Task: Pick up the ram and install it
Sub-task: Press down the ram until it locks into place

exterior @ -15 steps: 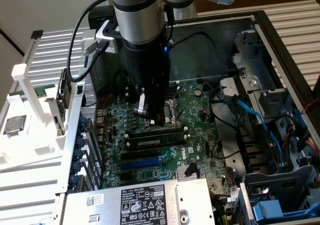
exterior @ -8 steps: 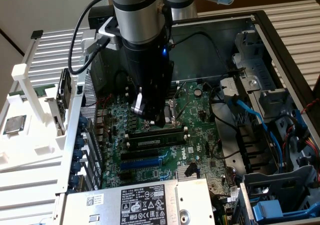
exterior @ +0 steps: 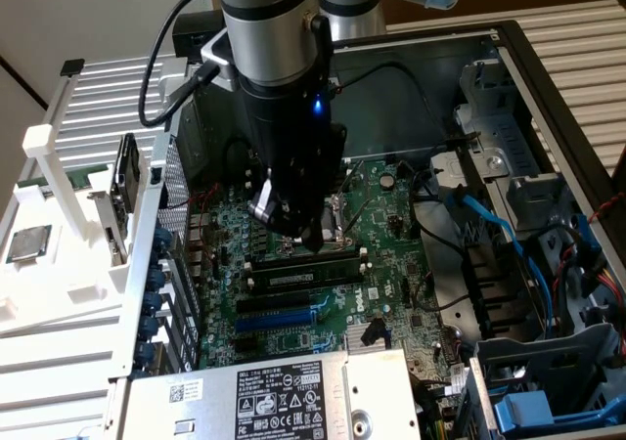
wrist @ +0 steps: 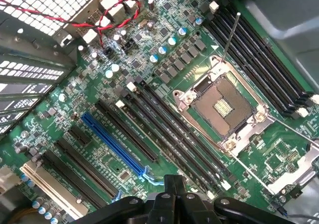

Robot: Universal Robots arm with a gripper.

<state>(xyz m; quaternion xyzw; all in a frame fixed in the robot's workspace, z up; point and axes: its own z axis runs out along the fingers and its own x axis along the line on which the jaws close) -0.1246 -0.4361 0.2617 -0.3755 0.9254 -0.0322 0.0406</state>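
Note:
My gripper (exterior: 313, 237) hangs inside the open computer case, low over the motherboard (exterior: 293, 332) and just above the long black memory slots (exterior: 303, 267). In the wrist view the gripper (wrist: 172, 183) is shut with nothing between its fingers, and the black slots (wrist: 174, 134) with white end clips run below it beside the open processor socket (wrist: 224, 104). On the white rack at the exterior view's left lies a narrow green strip (exterior: 86, 177) that looks like the ram, partly hidden behind a white post. It lies well away from the gripper.
A square silver processor chip (exterior: 29, 244) rests on the white rack. A blue expansion slot (wrist: 114, 144) runs beside the black slots. The case holds a power supply (exterior: 284, 396), blue cables (exterior: 509, 240) and a drive cage (exterior: 548, 362). The case wall (exterior: 147, 264) stands between rack and board.

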